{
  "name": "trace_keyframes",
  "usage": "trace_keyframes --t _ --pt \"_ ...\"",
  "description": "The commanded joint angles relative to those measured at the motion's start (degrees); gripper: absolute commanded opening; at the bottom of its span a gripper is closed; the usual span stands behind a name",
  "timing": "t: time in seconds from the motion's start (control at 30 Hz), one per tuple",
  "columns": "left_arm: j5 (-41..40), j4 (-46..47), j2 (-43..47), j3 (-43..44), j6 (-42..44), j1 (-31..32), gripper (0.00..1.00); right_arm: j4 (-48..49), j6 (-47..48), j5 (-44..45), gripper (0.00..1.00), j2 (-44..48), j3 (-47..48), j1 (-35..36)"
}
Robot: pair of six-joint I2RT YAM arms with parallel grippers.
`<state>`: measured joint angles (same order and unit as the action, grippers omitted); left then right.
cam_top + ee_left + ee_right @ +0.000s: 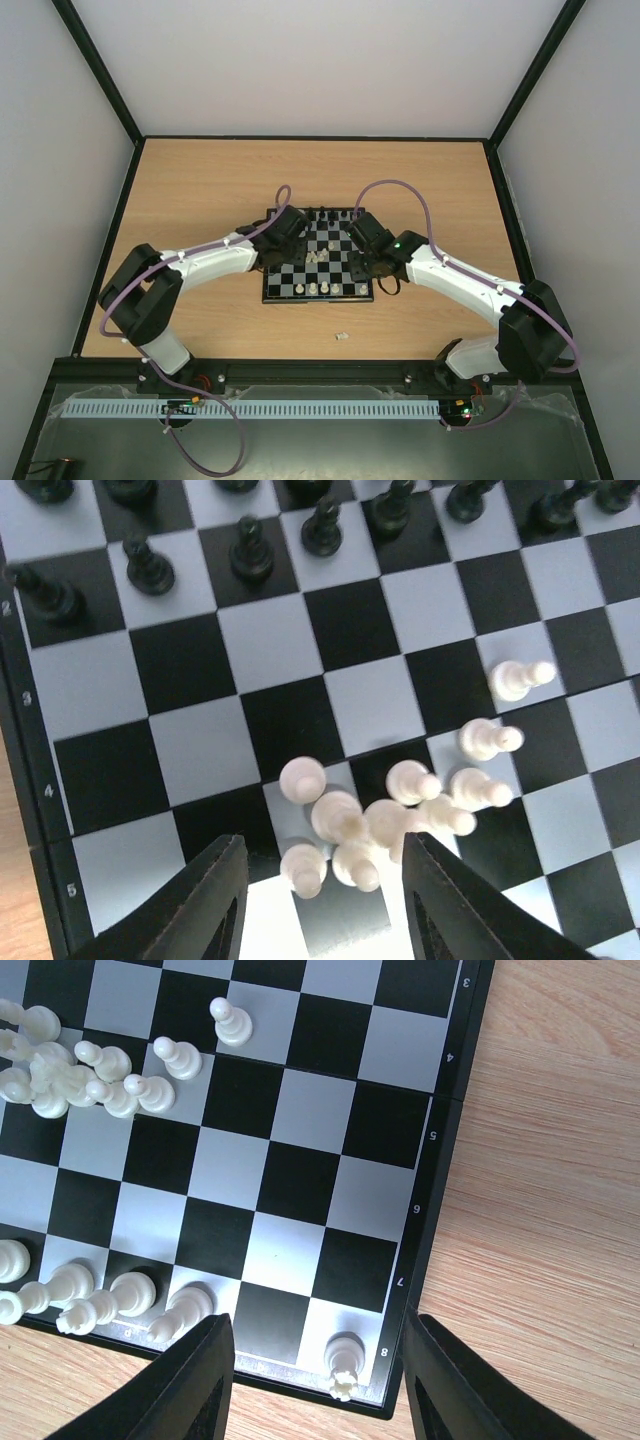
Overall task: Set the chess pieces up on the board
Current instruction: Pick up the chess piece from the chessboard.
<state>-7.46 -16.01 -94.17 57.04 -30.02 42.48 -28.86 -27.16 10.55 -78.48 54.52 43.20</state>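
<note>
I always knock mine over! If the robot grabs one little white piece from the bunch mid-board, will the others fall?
Probably some. The white pieces are crowded, several touching, so lifting one likely nudges neighbours. They look tall with small bases, so apt to tip, and rounded, so a fallen one may roll.

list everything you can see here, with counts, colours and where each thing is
table: one, light wood, under everything
chessboard: one, black and pale squares, table centre
black chess pieces: many, black, two far rows
clustered white pieces: about ten, cream, bunched mid-board
lined-up white pieces: several, cream, near edge row
stray piece: one, pale, on the table in front of the board
left gripper: one, black fingers, open over the cluster
right gripper: one, black fingers, open over the board's near corner
</note>
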Motion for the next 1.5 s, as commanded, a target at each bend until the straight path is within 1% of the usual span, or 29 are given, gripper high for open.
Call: trace_keyframes --t 0.0,0.07,0.1,0.17,0.23,0.27,0.4,0.57,0.77,0.97,1.13,1.37,1.47 --pt "0.3 -0.3 -0.1 3.2 0.7 0.9 0.47 -2.3 0.9 0.4 0.48 0.1 0.5 0.0" --pt "0.3 -0.3 -0.7 4.2 1.6 1.6 0.49 -2.3 1.0 0.4 0.48 0.3 0.6 -0.1" --pt "0.2 -0.5 -1.6 5.0 2.2 1.9 0.47 -2.3 0.9 0.4 0.48 0.4 0.6 -0.2" --pt "0.0 -1.2 -3.3 6.3 3.0 2.4 0.40 -2.4 1.0 0.5 0.48 0.6 0.5 -0.2" --pt "0.2 -1.3 -4.3 6.8 3.6 2.6 0.29 -2.5 1.1 0.5 0.48 0.8 0.5 -0.4" --pt "0.3 -1.1 -4.5 6.8 3.9 2.7 0.26 -2.6 1.1 0.6 0.48 0.8 0.5 -0.4" --pt "0.5 -0.8 -5.2 6.8 4.4 2.8 0.21 -2.7 1.2 0.5 0.48 1.0 0.2 -0.5" --pt "-0.6 -1.5 -6.0 6.9 4.7 2.9 0.19 -2.6 1.3 0.3 0.48 1.0 0.2 -0.6" --pt "-0.8 -1.7 -7.0 7.0 4.7 2.9 0.15 -2.5 1.3 0.0 0.48 0.8 0.2 -0.7" --pt "-0.9 -2.2 -7.1 7.1 4.6 3.2 0.16 -2.5 1.4 0.0 0.48 0.7 0.0 -0.7" --pt "-1.0 -2.2 -6.9 6.7 4.3 3.4 0.19 -2.4 1.5 -0.2 0.48 0.6 -0.1 -0.7" --pt "-0.8 -2.1 -7.1 6.5 4.1 3.5 0.18 -2.2 1.6 -0.4 0.48 0.7 -0.3 -0.7" --pt "-0.9 -2.1 -7.3 6.8 4.1 3.6 0.16 -2.2 1.7 -0.4 0.48 0.7 -0.3 -0.7"
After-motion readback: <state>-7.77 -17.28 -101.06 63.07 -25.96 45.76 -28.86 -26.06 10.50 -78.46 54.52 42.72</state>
